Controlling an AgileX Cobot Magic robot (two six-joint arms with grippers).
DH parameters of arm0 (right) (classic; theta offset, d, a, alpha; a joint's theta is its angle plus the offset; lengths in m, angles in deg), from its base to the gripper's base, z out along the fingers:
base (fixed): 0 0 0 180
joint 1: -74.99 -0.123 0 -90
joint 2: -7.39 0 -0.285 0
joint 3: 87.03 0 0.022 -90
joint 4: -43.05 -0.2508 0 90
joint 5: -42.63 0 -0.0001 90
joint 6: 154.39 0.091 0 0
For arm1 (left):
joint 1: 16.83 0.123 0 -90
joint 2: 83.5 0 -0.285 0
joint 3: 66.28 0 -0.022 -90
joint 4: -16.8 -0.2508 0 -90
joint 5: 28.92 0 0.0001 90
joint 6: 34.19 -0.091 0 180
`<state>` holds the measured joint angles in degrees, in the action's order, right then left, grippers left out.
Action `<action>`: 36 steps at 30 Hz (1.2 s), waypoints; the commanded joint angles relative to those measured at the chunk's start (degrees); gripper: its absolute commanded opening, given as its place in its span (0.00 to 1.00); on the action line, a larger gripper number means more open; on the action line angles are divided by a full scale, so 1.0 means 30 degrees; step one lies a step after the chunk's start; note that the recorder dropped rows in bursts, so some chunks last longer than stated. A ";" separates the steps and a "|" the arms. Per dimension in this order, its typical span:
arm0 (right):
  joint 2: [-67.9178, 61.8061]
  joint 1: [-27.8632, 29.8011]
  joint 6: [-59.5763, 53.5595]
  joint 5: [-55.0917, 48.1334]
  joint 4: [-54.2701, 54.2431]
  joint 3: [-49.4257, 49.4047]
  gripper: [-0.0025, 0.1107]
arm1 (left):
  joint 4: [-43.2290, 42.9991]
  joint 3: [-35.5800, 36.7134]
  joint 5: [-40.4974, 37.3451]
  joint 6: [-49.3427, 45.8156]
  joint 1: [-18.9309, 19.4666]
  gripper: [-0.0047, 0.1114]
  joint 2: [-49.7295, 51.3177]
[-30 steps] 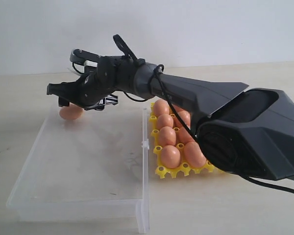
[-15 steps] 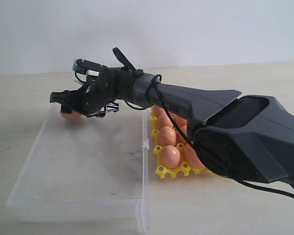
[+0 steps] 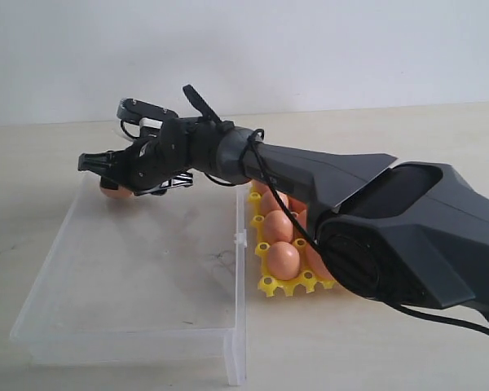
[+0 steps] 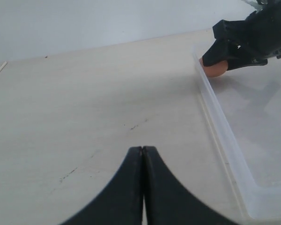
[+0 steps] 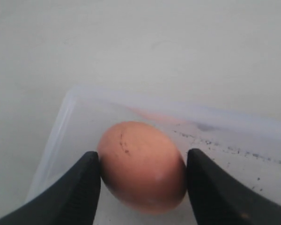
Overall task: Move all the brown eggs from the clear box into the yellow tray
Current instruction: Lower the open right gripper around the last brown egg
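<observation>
Your left gripper (image 4: 143,151) sits clenched and empty over the table (image 4: 84,93). Your right gripper (image 3: 94,165) has dropped onto the last brown egg (image 5: 141,166) in the clear box's (image 3: 236,326) ten o'clock corner. Its jaws are narrowing around the egg, and I can't yet tell if they've gripped it. The yellow tray (image 3: 269,286), at three o'clock, looks nearly full.

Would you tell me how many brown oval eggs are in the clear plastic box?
1. The brown egg lies in a far corner of the clear plastic box, between the fingers of the right gripper. The arm covers part of the far wall; another may be hidden.
</observation>
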<state>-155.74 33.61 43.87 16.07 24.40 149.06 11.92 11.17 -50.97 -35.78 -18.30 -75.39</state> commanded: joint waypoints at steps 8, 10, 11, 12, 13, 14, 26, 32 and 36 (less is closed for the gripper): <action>0.1224 -0.0208 -0.1414 -0.4024 0.1946 0.0125 0.02 | 0.0105 -0.0077 0.0118 0.0049 -0.0099 0.04 -0.0107; 0.1734 -0.0208 -0.1414 -0.4366 0.2603 0.0125 0.02 | 0.0105 -0.0077 0.0118 0.0049 -0.0099 0.04 -0.0107; 0.2009 -0.0208 -0.1414 -0.4573 0.2822 0.0125 0.02 | 0.0105 -0.0077 0.0118 0.0049 -0.0099 0.04 -0.0107; 0.2208 -0.0208 -0.1453 -0.4715 0.3022 0.0125 0.02 | 0.0105 -0.0077 0.0118 0.0049 -0.0099 0.04 -0.0107; 0.2433 -0.0208 -0.1691 -0.4857 0.3198 0.0125 0.02 | 0.0105 -0.0077 0.0118 0.0049 -0.0099 0.04 -0.0107; 0.2676 -0.0208 -0.1736 -0.5114 0.3386 0.0125 0.02 | 0.0105 -0.0077 0.0118 0.0049 -0.0099 0.04 -0.0107; 0.3477 -0.0425 -0.3996 -0.5671 0.3903 0.0069 0.04 | 0.0105 -0.0077 0.0118 0.0049 -0.0099 0.04 -0.0107; 0.3131 -0.0591 -0.5599 -0.5182 0.3804 0.0069 0.28 | 0.0105 -0.0077 0.0118 0.0049 -0.0099 0.04 -0.0107; 0.2710 -0.0619 -0.6525 -0.4579 0.3773 0.0069 0.48 | 0.0105 -0.0077 0.0118 0.0049 -0.0099 0.04 -0.0107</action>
<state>-146.90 31.94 26.68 0.55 35.45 149.40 11.92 11.17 -50.97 -35.78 -18.30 -75.39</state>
